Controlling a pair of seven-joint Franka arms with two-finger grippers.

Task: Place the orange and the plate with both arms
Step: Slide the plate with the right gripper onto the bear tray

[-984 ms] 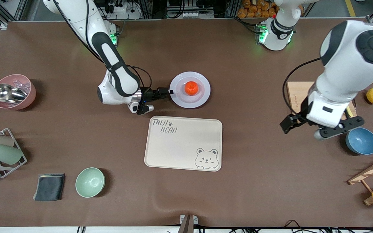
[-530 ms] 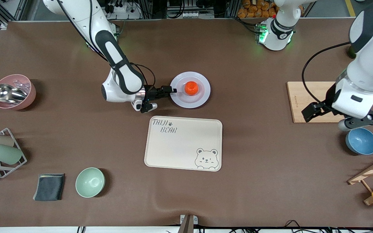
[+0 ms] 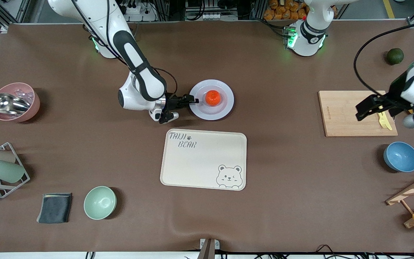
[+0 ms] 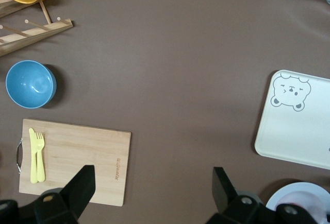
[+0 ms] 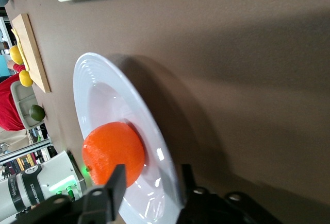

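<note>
The orange [image 3: 212, 98] lies in the middle of the white plate [image 3: 225, 108], which stands on the table just farther from the front camera than the bear-print tray. My right gripper [image 3: 192, 101] is low at the plate's rim on the right arm's side. In the right wrist view its open fingers [image 5: 116, 183] straddle the plate's rim [image 5: 103, 95], one over it next to the orange [image 5: 113, 152], one under it. My left gripper [image 3: 372, 106] is open and empty, up in the air over the wooden cutting board [image 4: 77, 162]. The left wrist view shows its spread fingers [image 4: 82, 183].
The cream bear tray [image 3: 203, 159] lies nearer the front camera than the plate. A yellow fork [image 3: 383, 120] lies on the cutting board [image 3: 340, 113]. A blue bowl [image 3: 401, 156] and a dark green fruit [image 3: 395, 56] lie nearby. A green bowl [image 3: 100, 202], a grey cloth [image 3: 54, 208] and a pink bowl [image 3: 14, 101] are at the right arm's end.
My left arm has swung away from over the blue bowl toward its end of the table, now over the cutting board. My right gripper has slid onto the plate's rim.
</note>
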